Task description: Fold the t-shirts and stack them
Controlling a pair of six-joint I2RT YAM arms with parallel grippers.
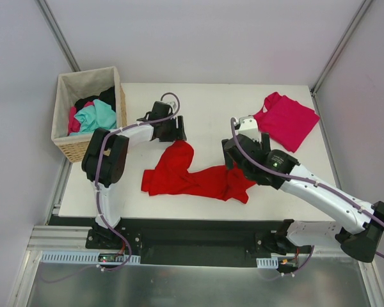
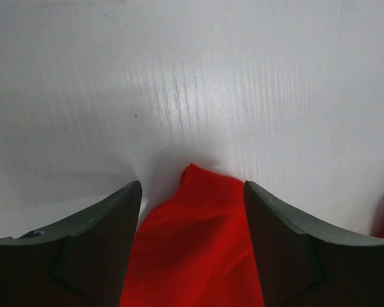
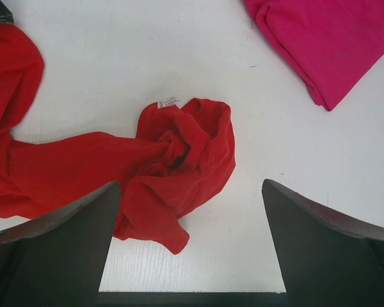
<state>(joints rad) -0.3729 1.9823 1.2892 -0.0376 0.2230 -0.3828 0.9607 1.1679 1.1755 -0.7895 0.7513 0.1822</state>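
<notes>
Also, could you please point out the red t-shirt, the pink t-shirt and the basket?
red t-shirt [image 1: 189, 178], top view, its crumpled middle.
pink t-shirt [image 1: 287, 120], top view, its folded centre.
basket [image 1: 67, 149], top view, its near wall.

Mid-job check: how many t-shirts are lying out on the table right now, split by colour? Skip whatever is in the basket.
Red t-shirt, crumpled, not folded: 1
Magenta-pink t-shirt, folded at the far right: 1
Total: 2
</notes>
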